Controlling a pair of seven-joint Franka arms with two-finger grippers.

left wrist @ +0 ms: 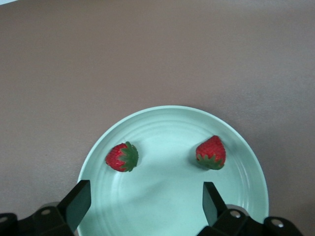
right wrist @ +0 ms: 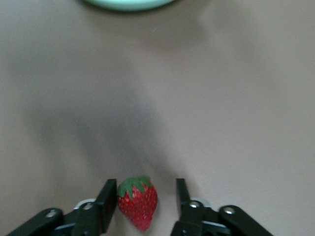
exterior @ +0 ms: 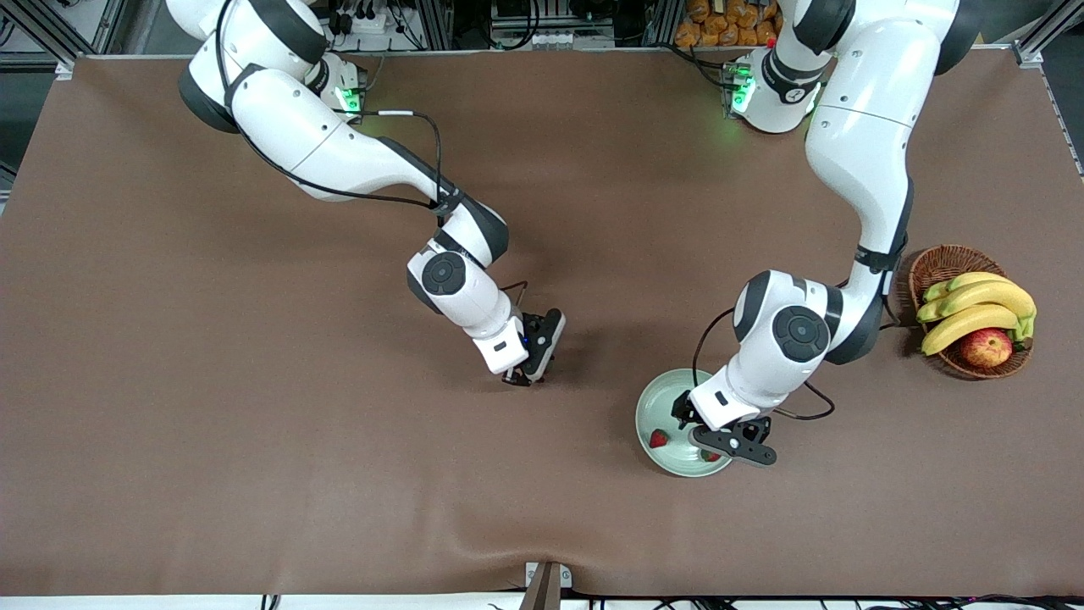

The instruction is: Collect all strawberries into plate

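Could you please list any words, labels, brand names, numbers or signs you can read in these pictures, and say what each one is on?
None can be read.
The plate, the strawberries and the brown table cover carry no writing.
The basket, bananas and apple show no sticker or label.
The arms' round joint caps bear marks too small to read.

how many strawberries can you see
3: two strawberries lie on the plate, one beside the other; a third sits between the right gripper's fingers, off the plate.
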